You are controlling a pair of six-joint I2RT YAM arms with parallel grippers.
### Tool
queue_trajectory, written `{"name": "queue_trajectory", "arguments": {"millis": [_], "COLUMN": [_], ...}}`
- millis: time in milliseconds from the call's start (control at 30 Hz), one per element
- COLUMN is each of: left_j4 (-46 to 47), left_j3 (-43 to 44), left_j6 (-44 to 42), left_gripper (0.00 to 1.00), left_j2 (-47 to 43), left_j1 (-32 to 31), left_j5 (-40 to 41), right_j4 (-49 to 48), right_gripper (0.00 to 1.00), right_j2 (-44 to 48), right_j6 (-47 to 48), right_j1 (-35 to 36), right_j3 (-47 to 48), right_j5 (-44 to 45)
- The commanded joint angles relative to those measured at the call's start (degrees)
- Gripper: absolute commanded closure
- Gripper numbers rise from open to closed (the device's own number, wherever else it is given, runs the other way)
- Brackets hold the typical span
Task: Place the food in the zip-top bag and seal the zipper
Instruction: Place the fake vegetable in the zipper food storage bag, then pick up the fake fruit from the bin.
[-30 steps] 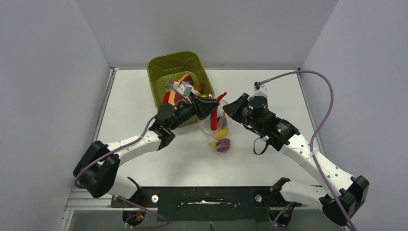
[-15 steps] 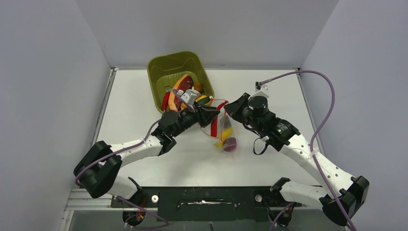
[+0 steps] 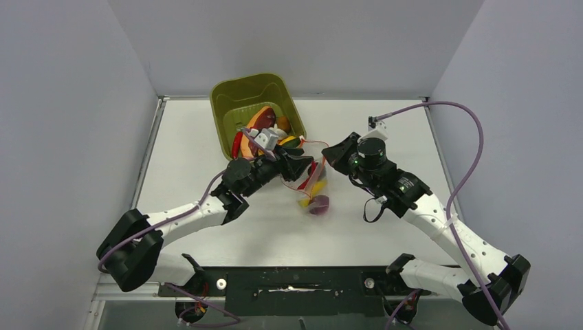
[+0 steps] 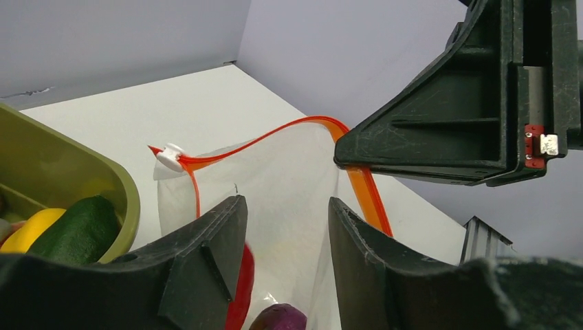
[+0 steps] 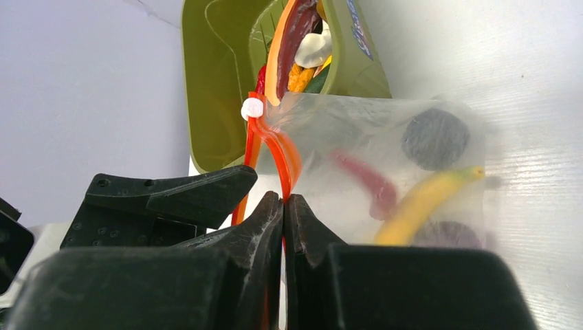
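White table (image 3: 199, 144) | zip-top bag (image 3: 313, 191) swung left | right jaws clamped on zipper (image 5: 282, 165) | left jaws apart

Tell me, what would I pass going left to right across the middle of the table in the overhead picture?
Olive-green bin → left gripper, open → clear zip-top bag with toy food inside → right gripper, pinching the bag's red-orange zipper → purple cable.

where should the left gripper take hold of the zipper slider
Probably pinch the white slider across its flat sides, coming from the bin side. It stands proud at the zipper's free end, while the right gripper is shut on the strip farther along.
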State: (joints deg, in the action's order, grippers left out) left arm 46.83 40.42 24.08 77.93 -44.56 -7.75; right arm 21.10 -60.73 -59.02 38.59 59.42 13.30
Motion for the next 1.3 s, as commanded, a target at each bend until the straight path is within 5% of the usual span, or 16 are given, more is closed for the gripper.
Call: {"name": "queue_trajectory", "arguments": {"millis": [0, 300, 733, 1267], "left_j4": [-0.59, -10.17, -31.38, -44.82], "left_j3": [1.73, 5.20, 16.69, 33.54], "left_j6": [-2.10, -3.50, -10.35, -8.92], "left_gripper": [0.54, 0.53, 0.35, 0.32], "left_j2": [-2.53, -4.07, -3.67, 14.21], "left_j1": [-0.27, -0.22, 3.55, 22.85], "left_j5": [2.09, 6.57, 13.22, -2.73], "right_j4": [-2.92, -2.07, 1.60, 3.15], "right_gripper": [1.00, 1.00, 1.00, 1.00], "right_j2": [3.00, 3.92, 8.08, 6.65], "right_j6": [0.47, 2.26, 4.39, 7.69], "right_j1": [-0.27, -0.25, -0.20, -0.18], "right_j3": [0.14, -0.30, -3.45, -0.08], "right_j5": [2.24, 2.11, 4.13, 5.13]}}
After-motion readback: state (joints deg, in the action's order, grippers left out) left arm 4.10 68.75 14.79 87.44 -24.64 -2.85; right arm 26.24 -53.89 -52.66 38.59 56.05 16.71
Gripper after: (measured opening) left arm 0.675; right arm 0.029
